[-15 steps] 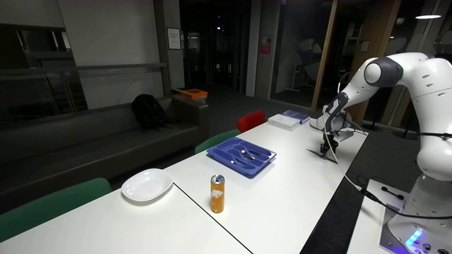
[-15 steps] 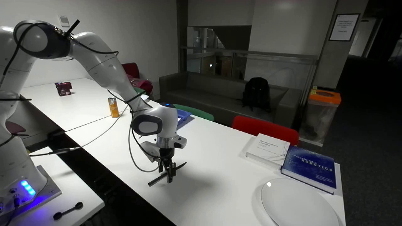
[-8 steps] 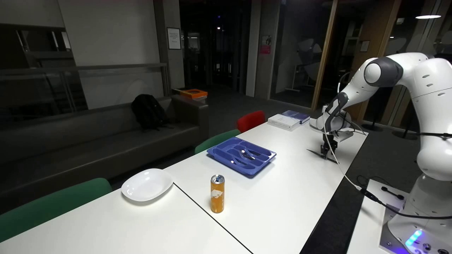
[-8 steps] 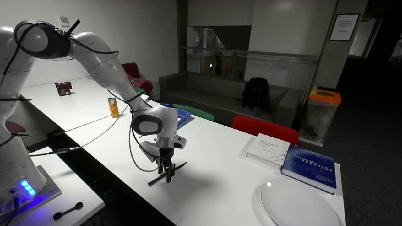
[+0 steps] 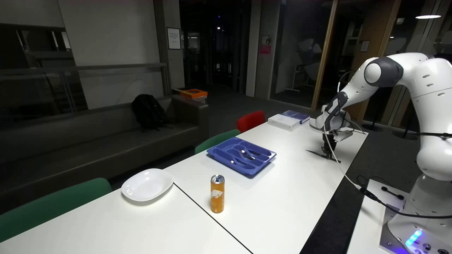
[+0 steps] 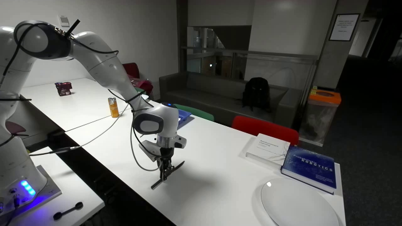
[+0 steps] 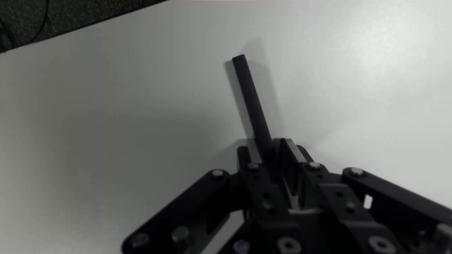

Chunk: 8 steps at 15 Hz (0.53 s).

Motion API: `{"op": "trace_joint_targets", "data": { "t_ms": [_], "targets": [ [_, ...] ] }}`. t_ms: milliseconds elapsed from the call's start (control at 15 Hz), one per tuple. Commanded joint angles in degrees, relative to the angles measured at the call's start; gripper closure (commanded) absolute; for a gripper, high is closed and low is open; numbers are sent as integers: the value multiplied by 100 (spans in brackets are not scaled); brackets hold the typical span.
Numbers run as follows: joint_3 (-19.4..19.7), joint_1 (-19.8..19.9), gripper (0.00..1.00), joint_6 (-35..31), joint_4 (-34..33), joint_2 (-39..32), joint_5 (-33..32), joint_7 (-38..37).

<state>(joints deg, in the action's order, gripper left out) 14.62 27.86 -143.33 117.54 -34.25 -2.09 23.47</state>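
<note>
Low over the white table (image 7: 353,88), the gripper (image 7: 271,150) holds a dark knife (image 7: 251,98) — pinched partway along its length

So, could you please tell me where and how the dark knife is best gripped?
The dark knife is probably best taken by its handle, from above, pinching across its width: it lies close to the white table, the handle is straight and slim, and the blade tapers to a point. In the wrist view, the gripper straddles the handle that way.
</note>
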Motion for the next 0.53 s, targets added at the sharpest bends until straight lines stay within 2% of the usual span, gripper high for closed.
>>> {"op": "trace_joint_targets", "data": {
  "t_ms": [0, 133, 467],
  "targets": [
    [-93, 146, 100, 286, -187, -41, -75, 197],
    [-89, 147, 97, 345, -198, -36, -79, 223],
    [-30, 85, 97, 317, -48, 162, -114, 157]
  ]
}}
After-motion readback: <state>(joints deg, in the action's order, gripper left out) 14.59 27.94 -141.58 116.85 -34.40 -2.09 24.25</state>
